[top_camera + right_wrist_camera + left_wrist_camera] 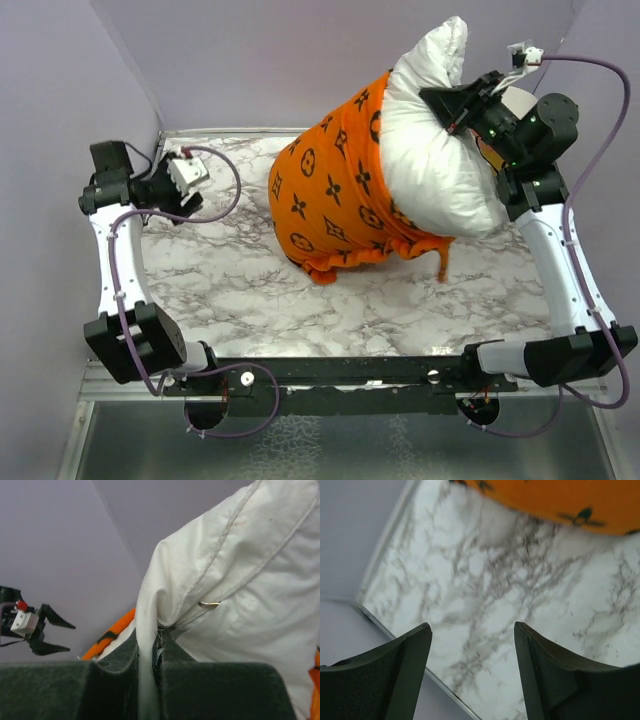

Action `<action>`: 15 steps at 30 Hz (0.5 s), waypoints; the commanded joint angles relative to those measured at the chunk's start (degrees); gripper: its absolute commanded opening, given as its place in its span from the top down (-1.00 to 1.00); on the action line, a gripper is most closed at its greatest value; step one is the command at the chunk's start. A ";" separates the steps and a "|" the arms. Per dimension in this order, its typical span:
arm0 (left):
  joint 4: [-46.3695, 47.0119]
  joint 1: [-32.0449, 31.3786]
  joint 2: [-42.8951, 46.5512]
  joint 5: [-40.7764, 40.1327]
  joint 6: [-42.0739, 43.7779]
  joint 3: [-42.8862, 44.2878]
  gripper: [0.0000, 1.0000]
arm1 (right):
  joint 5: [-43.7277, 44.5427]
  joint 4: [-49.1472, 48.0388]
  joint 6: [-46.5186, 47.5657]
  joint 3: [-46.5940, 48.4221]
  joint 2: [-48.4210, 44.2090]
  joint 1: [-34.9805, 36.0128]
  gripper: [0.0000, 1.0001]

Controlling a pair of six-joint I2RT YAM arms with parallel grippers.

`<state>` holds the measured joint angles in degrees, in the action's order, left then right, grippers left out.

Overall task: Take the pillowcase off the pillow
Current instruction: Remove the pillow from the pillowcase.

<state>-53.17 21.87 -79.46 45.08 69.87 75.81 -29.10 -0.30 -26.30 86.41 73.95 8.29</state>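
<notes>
The white pillow [435, 150] is lifted at the back right, its upper seam pinched between the jaws of my right gripper [458, 118], which is shut on it. In the right wrist view the pillow [250, 580] fills the right side and a fold of its fabric runs down between the closed jaws of the right gripper [149, 640]. The orange pillowcase [330, 190], printed with dark monograms, still wraps the pillow's lower left part and rests on the table. My left gripper [195, 198] is far left, open and empty [471, 625], apart from the pillowcase [560, 497].
The marble table [250, 300] has a metal rim at the back and left [395, 635], with lilac walls behind. An orange tie [441, 262] hangs from the pillowcase's open end near the right arm.
</notes>
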 commanded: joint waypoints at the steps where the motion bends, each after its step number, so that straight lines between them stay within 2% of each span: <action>1: -1.41 -8.76 6.24 11.15 -11.72 10.93 -0.42 | -17.38 -12.62 -4.60 3.27 2.57 5.23 0.98; 4: 7.40 -15.58 8.77 10.83 -19.47 11.63 -0.51 | -19.20 -11.26 -1.84 6.89 4.97 10.30 0.98; 7: 18.26 -18.11 10.66 11.08 -26.87 9.68 -0.53 | -18.15 -10.12 0.21 14.65 9.00 15.05 0.98; 11: 20.63 -19.10 10.92 10.15 -29.37 9.60 -0.52 | -18.63 -16.43 -4.87 25.86 14.54 16.80 0.98; 15: 17.67 -19.06 12.13 10.44 -28.01 8.38 -0.44 | -18.70 -21.03 -9.98 35.76 18.95 17.10 0.98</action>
<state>-36.07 3.09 -68.29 54.04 44.47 85.97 -45.65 -6.26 -29.93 110.10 92.07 25.23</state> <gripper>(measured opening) 0.740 0.059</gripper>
